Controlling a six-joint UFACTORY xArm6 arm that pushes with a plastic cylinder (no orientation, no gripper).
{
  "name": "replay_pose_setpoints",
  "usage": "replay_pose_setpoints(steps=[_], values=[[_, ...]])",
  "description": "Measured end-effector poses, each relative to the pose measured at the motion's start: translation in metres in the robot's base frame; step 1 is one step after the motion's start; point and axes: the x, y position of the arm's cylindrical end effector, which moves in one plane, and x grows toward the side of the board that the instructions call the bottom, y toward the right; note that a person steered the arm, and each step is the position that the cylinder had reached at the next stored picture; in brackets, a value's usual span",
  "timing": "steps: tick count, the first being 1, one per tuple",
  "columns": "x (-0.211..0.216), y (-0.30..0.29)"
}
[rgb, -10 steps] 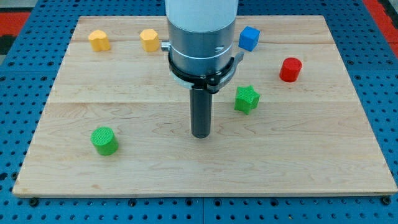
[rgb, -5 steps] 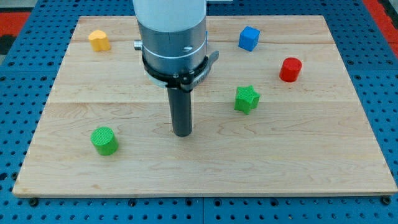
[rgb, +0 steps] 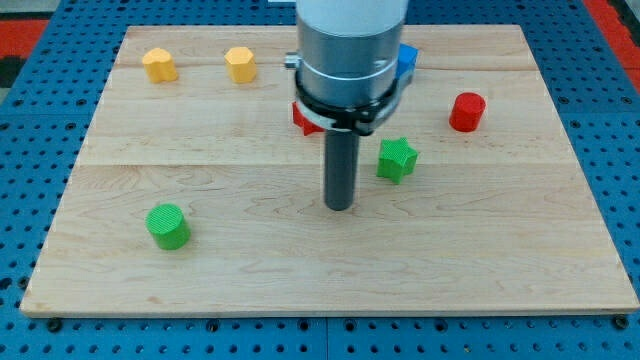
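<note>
My tip (rgb: 340, 207), the blunt lower end of a straight dark rod that serves as the end effector, rests on bare wood near the middle of a pale wooden board (rgb: 500, 260); it is a plain rod with nothing to open or close, it holds nothing, and it touches no block. The rod stands upright beneath a grey metal cylinder ringed by a black collar (rgb: 347, 108), with the white body of the arm rising out of the view's top. Nearest to my tip is a green star-shaped block (rgb: 397, 159), just to its right and a little toward the view's top, apart from the rod. A red block (rgb: 303, 118), its shape mostly hidden behind the collar, peeks out at the rod's left. A blue block (rgb: 406, 60) shows partly behind the arm's right edge. A red cylinder (rgb: 467, 111) sits well to the right. A green cylinder (rgb: 167, 226) lies well to the lower left. Two yellow blocks, one (rgb: 159, 65) at the far upper left and a hexagonal one (rgb: 240, 64) beside it, sit near the board's top edge. The board lies on a blue perforated bench (rgb: 30, 200).
</note>
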Motion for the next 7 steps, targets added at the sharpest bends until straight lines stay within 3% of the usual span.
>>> replay_pose_setpoints(steps=[3, 5, 7], values=[[-0.059, -0.103], [-0.099, -0.137], [-0.149, -0.119]])
